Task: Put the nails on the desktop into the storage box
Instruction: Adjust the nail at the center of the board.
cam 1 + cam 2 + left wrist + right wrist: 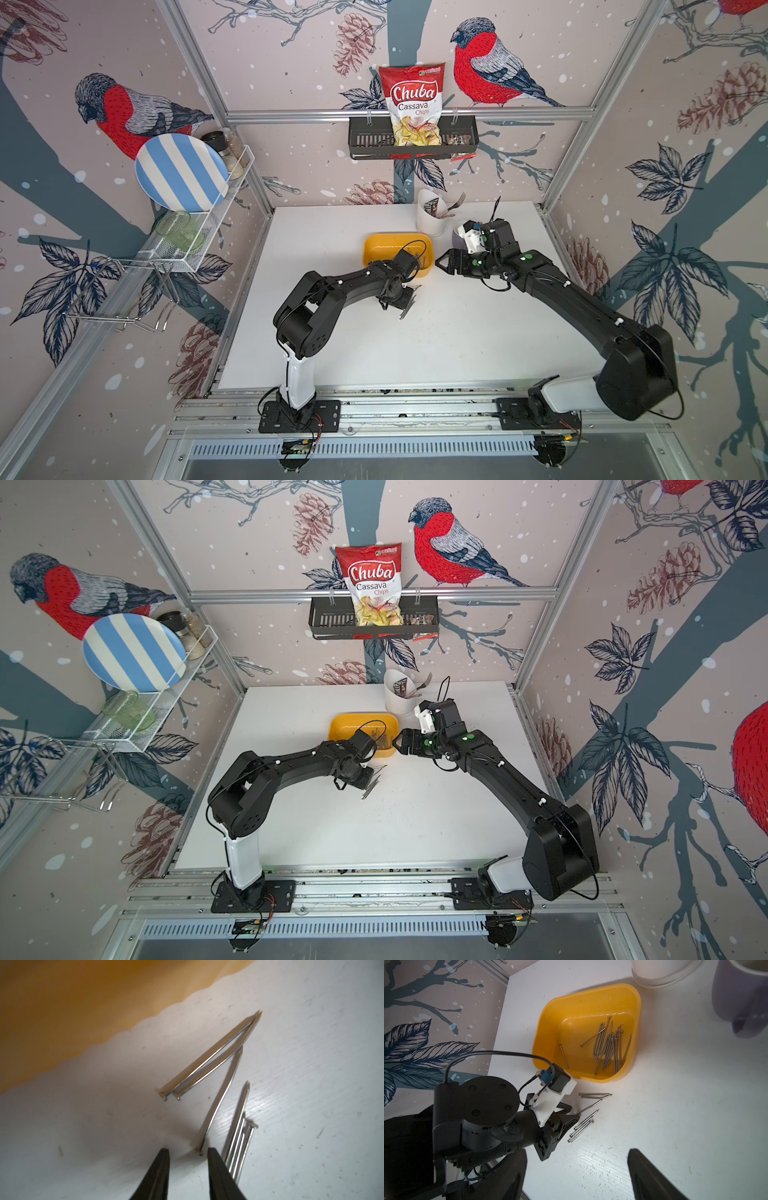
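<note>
1. Orange plastic fills the upper left of the left wrist view. That's the storage box (62, 1012), and the right wrist view shows well over a dozen nails (608, 1047) already lying on its floor.
2. On the surface (457, 353) the loose nails (409, 301) are left. They sit near the middle of both top views, just below the box.
3. My left tool (188, 1150) is low over them at bottom centre of its wrist view. Its jaws stand at a narrow gap and grip nothing. The head of the bent nail (220, 1101) sits just inside the finger on the right of the frame.
4. My right tool (577, 1154) hangs wide and empty, just right of the box in both top views.
5. My call is that we're on the pick of the bent nail. I'd centre the jaws across its shaft, not its head, go down until the tips meet the surface, then close. A thin round shaft is likely to roll out.
6. Axes, in the left wrist view:
   - The pair (209, 1057) runs lower left to upper right, heads low and tips high.
   - The bent one rises from head to tip the same way, but steeper.
   - The bundle (239, 1142) at lower right is steepest, mostly tips up, with one head up.
</note>
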